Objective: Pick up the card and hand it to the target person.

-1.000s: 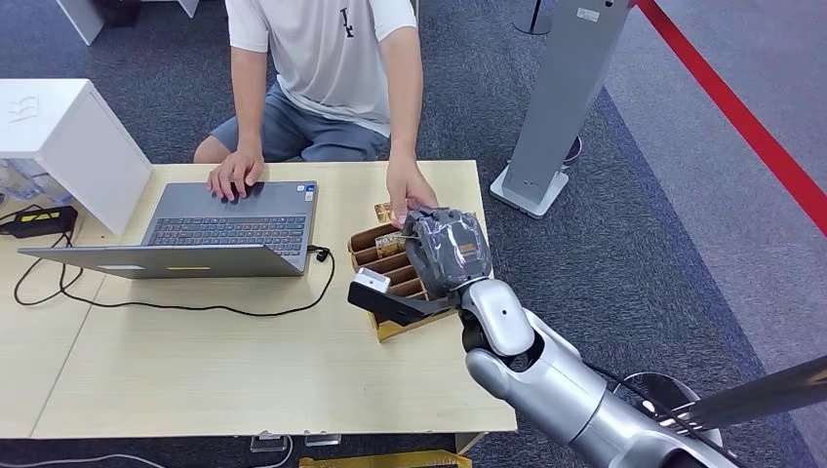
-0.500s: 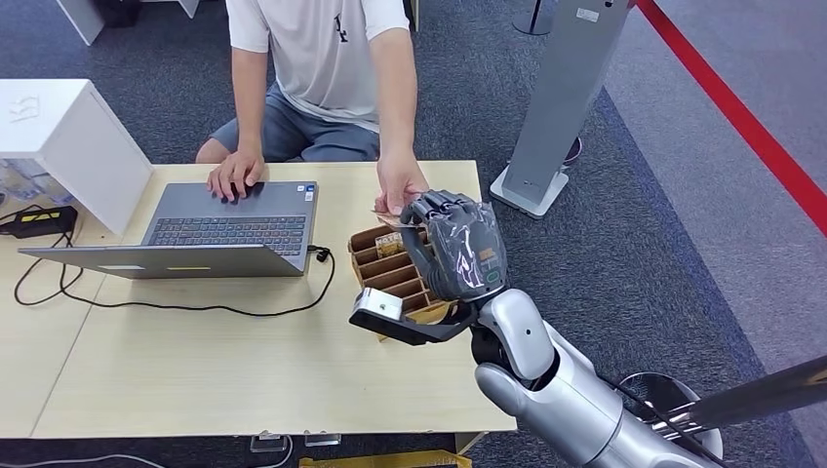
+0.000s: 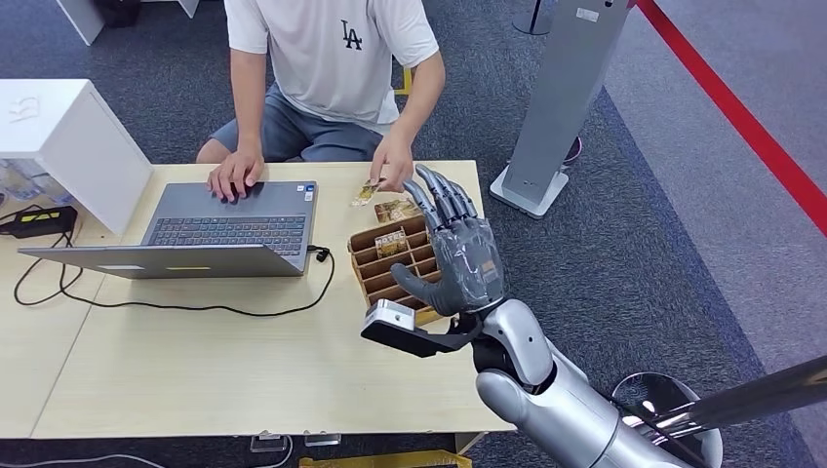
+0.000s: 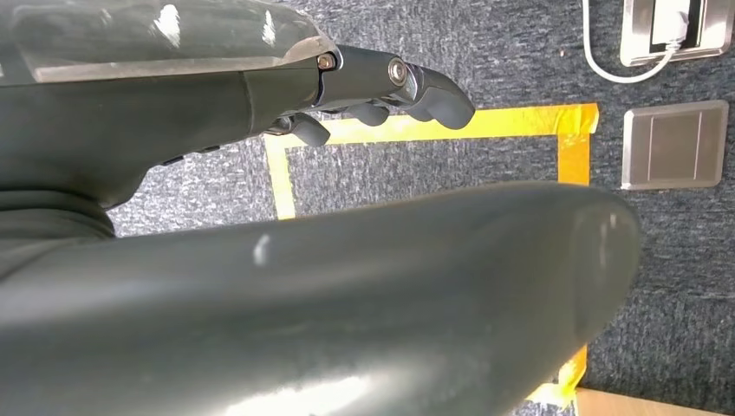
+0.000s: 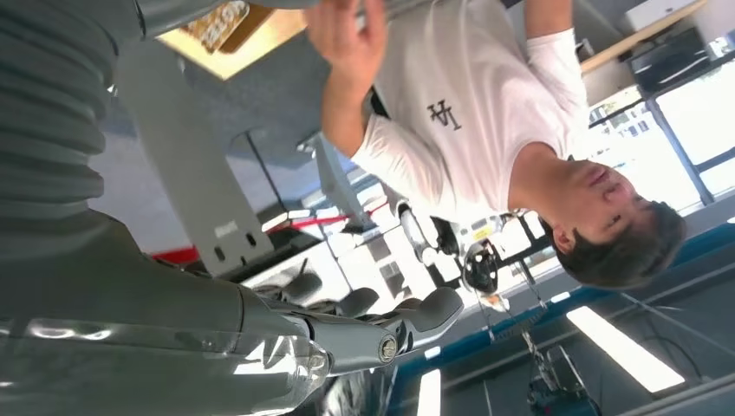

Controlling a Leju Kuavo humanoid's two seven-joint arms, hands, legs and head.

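R hand (image 3: pixel 458 255) is raised over the table's far right part, above a cardboard organiser (image 3: pixel 388 263) – fingers straight and fanned apart, thumb out to the side, nothing in it. Grey ribbed cover on the palm w/ a clear glossy film, dark segmented fingers (image 3: pixel 441 198); silver rounded forearm behind it, black bracket w/ a small white block at the wrist.

The card (image 3: pixel 369 191) is w/ the person now – pinched in the person's hand (image 3: pixel 393 168) just beyond the organiser, over the table's far edge. It looks small, flat, brownish-gold; print too small to read. Another similar card (image 3: pixel 391 243) stands in one of the organiser's slots, which are brown corrugated dividers in rows.

Person in a white tee and grey shorts sits across the pale wood-grain table (image 3: pixel 195 361); other hand rests on a grey open laptop (image 3: pixel 224 226). A thin black cable loops across the tabletop near it.

L hand (image 4: pixel 381 95) hangs over dark grey carpet w/ yellow tape lines – fingers curled a bit, holding nothing I can see; open, not clenched
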